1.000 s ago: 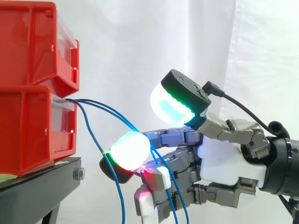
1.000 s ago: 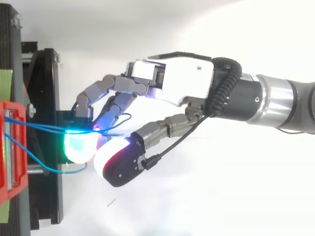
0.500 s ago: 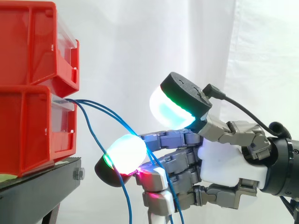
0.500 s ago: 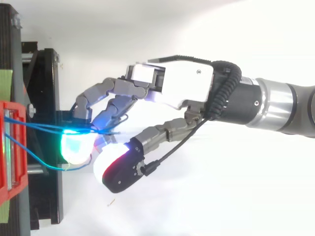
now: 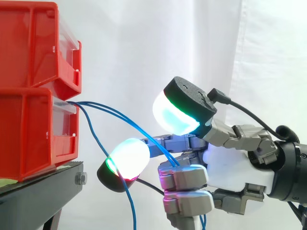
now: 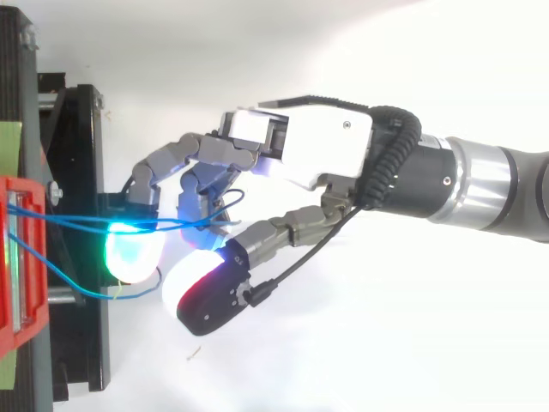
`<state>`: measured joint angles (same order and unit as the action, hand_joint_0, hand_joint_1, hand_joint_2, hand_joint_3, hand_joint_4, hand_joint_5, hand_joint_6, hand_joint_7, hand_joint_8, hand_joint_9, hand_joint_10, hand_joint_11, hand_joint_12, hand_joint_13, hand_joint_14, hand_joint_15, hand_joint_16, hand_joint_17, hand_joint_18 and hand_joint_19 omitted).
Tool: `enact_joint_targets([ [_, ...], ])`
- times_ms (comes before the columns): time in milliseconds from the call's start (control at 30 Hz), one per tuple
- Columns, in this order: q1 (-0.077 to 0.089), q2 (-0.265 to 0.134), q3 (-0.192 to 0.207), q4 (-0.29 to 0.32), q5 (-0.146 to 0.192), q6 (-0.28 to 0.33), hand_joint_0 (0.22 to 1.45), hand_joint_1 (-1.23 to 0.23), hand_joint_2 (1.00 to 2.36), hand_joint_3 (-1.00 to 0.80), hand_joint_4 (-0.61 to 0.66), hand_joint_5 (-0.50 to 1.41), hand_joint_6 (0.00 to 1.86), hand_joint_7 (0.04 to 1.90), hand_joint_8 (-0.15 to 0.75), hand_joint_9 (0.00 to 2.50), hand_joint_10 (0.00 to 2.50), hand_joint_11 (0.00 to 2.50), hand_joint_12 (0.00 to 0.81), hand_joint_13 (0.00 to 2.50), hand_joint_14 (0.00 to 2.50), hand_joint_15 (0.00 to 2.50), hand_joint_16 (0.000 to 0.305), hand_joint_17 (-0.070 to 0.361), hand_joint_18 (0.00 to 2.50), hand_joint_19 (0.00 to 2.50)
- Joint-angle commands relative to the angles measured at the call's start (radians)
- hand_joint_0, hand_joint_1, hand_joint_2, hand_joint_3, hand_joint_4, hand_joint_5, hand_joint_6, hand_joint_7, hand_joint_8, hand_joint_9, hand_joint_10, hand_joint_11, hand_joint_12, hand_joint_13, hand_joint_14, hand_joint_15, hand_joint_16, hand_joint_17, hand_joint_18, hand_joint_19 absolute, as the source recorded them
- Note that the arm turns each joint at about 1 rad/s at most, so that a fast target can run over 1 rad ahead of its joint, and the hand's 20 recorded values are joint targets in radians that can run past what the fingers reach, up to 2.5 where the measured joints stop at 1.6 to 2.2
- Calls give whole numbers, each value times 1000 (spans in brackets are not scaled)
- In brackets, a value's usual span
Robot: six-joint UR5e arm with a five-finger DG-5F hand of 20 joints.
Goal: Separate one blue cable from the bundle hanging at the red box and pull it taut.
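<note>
**Hand closed on blue cables beside stacked red bins**

1. White curtain (image 5: 144,48): backdrop across the whole side view.
2. Upper red bin (image 5: 33,43), stacked directly on the lower red bin (image 5: 29,134), at the left edge of the side view. The lower bin sits on the stand.
3. Black stand (image 5: 38,191): carries both bins, with its edge jutting out below the lower bin.
4. Hand (image 5: 235,165): enters from the right, palm turned toward the bins. One finger reaches out toward the bins, and its glowing pad (image 5: 127,158) lies just under the cables. The thumb pad (image 5: 172,115) is raised above them. The lower fingers are curled in tight, closed round the blue cables where they reach the palm.
5. Blue cables (image 5: 144,137): two strands leave the front of the lower red bin, arc down to the right side by side, and pass between thumb and extended finger into the curled fingers. From above they run nearly straight from bin to hand.
6. Loose blue cable (image 5: 93,135): leaves the same bin front, drops steeply, passes in front of the glowing pad and hangs on downward, clear of the curled fingers.
</note>
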<state>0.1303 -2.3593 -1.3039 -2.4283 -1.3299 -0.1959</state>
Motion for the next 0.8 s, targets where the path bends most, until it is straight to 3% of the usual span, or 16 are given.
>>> enact_joint_targets([
  [0,3,0,0,0,18,-11,519,-705,1000,-500,231,-197,743,875,393,670,1240,1137,389,1004,722,1270,45,101,1064,1246],
  [300,-3,0,0,0,20,-8,514,-649,1000,-500,229,-195,741,871,382,640,1509,1074,387,964,1174,1139,44,99,1124,1343],
  [433,-12,0,0,0,15,4,513,-628,1000,-500,234,-194,741,871,381,628,1577,1066,386,960,1224,1143,44,99,1137,1365],
  [767,-35,2,0,-17,-11,112,516,-599,1000,-500,229,-194,740,871,384,605,1823,1014,390,947,1548,1039,43,97,1175,1413],
])
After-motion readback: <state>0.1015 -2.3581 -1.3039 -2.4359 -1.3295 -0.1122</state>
